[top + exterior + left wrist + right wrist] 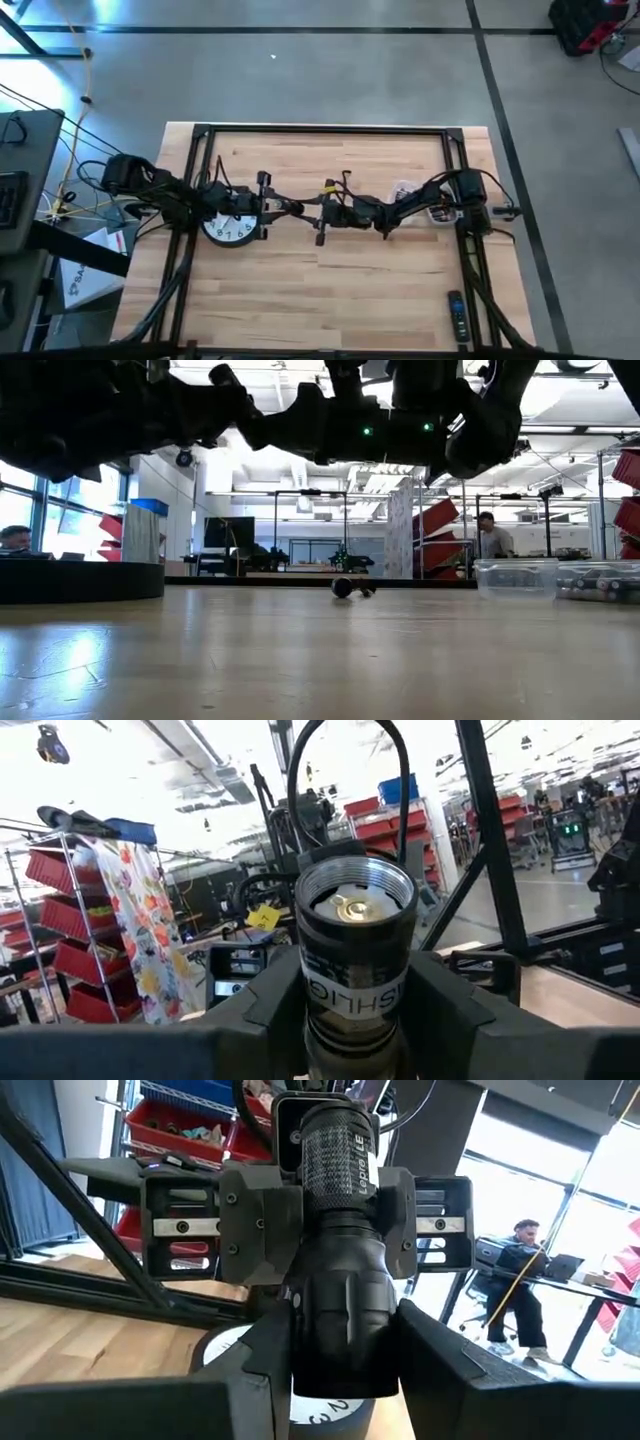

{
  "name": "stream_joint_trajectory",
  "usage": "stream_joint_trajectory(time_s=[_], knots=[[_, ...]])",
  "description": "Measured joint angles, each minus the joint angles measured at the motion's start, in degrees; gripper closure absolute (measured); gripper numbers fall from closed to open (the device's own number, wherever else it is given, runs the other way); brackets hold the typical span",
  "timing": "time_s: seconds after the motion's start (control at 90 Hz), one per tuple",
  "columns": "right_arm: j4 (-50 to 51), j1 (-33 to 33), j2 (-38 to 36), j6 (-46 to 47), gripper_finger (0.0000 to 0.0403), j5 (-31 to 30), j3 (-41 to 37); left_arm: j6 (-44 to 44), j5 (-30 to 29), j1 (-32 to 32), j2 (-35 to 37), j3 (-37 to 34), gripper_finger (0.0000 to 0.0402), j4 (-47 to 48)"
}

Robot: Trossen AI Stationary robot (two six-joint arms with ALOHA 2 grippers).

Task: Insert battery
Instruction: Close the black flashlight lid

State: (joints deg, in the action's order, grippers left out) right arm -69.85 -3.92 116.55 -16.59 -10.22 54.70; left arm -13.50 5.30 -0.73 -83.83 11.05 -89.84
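A black flashlight (314,210) hangs above the table's middle, held between both grippers. My left gripper (292,208) is shut on its tube and my right gripper (342,213) on its wider head end. In the left wrist view the tube's threaded open end (355,900) faces the camera. Inside it a round metal face with a brass stud (350,908) shows; whether that is the battery's end I cannot tell. A small dark round part (345,588) lies on the table farther back. My left gripper pinches the flashlight's tube (352,990) between its two fingers (285,1005), just behind the threaded open end, which sticks out past them. The flashlight is lifted clear of the table. My right gripper pinches the flashlight's thick head end (340,1330) between its two fingers (262,1365), coming level from the table's right side. The knurled tube (335,1160) runs on from there into my left gripper's fingers (250,1220).
A white wall clock (228,229) lies flat on the table under my left arm. Clear plastic boxes (428,208) stand at the right, also seen in the low view (515,578). A black remote (456,316) lies near the front right. People sit in the room beyond.
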Motion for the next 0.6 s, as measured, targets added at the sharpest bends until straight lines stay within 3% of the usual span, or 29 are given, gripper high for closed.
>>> stream_joint_trajectory(time_s=[0.311, 0.6], knots=[[-0.47, 0.07, -0.07, 0.14, 0.0296, -0.31, 0.0, 1.42, -2.21, 0.02, -0.27, 0.75, 0.0275, -0.13], [-0.25, 0.04, -0.09, -0.21, 0.0296, -0.59, -0.04, 1.83, -4.29, 0.04, -1.44, 1.44, 0.0233, -0.17]])
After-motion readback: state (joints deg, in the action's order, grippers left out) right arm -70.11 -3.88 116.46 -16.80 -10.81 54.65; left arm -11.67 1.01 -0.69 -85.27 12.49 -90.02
